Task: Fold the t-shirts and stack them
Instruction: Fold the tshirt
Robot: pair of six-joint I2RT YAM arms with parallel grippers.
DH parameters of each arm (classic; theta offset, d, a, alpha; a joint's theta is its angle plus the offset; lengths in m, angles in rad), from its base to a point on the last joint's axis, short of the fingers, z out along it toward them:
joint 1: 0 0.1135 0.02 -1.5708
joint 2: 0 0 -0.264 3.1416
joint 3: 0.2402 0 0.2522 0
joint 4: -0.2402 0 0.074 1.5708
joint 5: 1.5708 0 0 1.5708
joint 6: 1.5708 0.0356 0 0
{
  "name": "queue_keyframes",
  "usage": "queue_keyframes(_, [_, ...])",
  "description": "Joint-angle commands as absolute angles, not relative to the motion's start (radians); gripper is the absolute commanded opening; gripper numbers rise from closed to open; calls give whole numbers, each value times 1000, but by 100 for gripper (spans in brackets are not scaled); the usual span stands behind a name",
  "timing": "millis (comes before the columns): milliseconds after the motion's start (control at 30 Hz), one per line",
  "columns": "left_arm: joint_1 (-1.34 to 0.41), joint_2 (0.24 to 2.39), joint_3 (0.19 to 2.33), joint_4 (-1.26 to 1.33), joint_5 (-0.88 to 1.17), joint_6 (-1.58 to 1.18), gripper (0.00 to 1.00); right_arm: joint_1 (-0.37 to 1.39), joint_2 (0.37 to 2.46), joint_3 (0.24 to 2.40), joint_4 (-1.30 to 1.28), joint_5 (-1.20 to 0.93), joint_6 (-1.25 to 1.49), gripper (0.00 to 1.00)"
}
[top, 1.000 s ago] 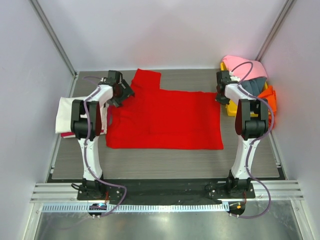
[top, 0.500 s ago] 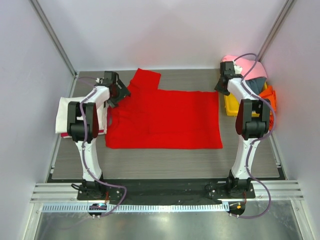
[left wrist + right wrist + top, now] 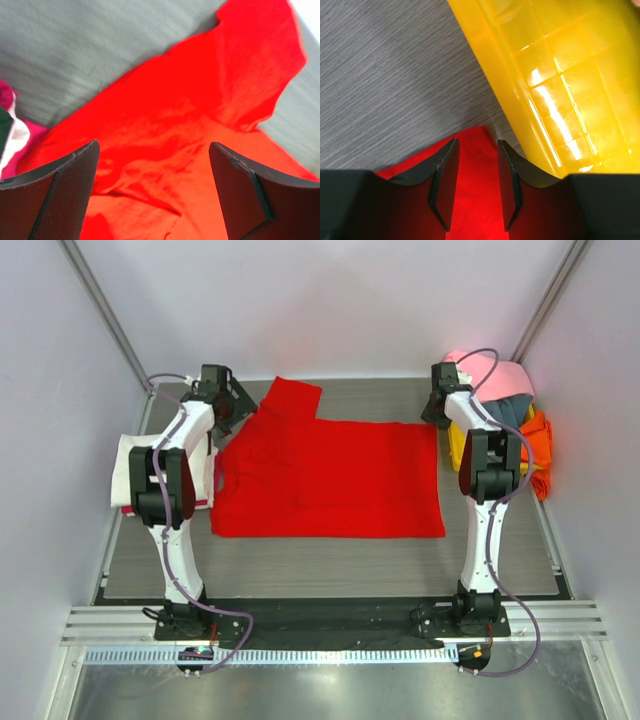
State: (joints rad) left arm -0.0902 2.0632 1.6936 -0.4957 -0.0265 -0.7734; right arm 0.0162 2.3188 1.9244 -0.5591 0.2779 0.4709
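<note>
Left arm: reaches far forward from the near edge. The left end effector hangs over the sleeve side of the red t-shirt, jaws wide apart and holding nothing.
Right arm: also extended forward. The right end effector is above the shirt's far right corner, jaws partly apart and released.
Red t-shirt: flat on the surface, between both arms.
Left edge: folded cream-white t-shirt.
Far right: yellow tray just beside the right fingers, holding a pink t-shirt and an orange t-shirt.

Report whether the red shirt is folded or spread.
Spread: the bright red cloth t-shirt lies flat across the table, one sleeve out.

Right end effector, jaws newly apart, farther out
</note>
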Motion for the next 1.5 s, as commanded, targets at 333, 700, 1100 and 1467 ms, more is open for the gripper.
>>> queue_keyframes(333, [-71,2243,1983,-469,-57,-741,93,26,2379,2011,-604,322,460,33])
queue_keyframes(700, [-61,2505,2268,-364,81,-756,88,38,2310,1985,-600,268,456,3])
queue_keyframes(1100, [-31,2727,2477,-271,307,-799,74,41,2232,1921,-581,178,445,1])
queue_keyframes(1467, [-31,2750,2468,-276,423,-810,52,41,2152,1876,-572,183,453,1])
